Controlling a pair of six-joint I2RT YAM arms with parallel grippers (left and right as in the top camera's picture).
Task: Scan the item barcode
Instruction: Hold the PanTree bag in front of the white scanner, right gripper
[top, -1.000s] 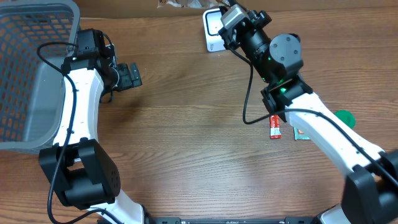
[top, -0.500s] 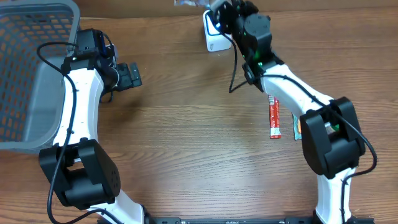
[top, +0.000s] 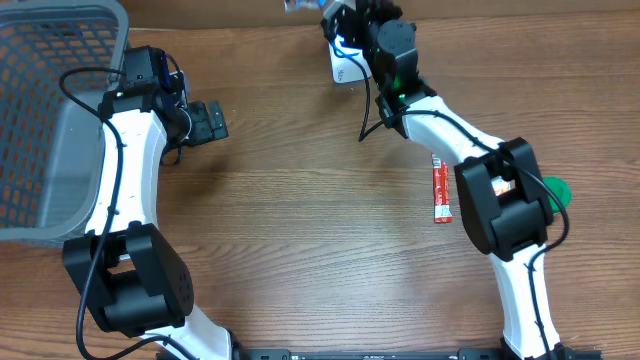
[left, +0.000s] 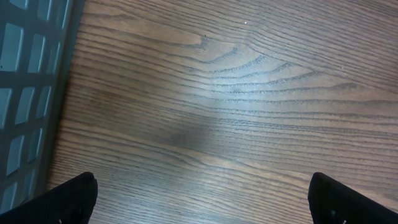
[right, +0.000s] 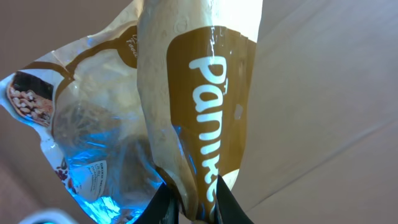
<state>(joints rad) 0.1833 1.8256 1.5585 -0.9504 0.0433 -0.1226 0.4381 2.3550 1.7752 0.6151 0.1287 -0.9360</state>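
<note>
Wooden table (top: 300, 240), grey basket (top: 40, 120) at left. The right gripper (right: 189, 202) pinches a brown-and-cream bag (right: 186, 106) lettered "Pani…", now lowered beyond the white scanner (top: 343, 66) at the far edge. The left gripper (left: 202, 202) gapes wide, empty.

— What lies around the left gripper (left: 202, 202)?
— In its wrist view the basket (left: 28, 81) stands off to the left of the jaws. The table (left: 249, 93) spreads beneath and ahead of them.
— And the right gripper (right: 189, 200)?
— The snack packet (right: 186, 106) sits between its jaws and reaches out ahead of them. From overhead, the scanner (top: 343, 66) stands on the table just behind those jaws. The stick sachet (top: 441, 192) lies well behind them, beside the arm.
</note>
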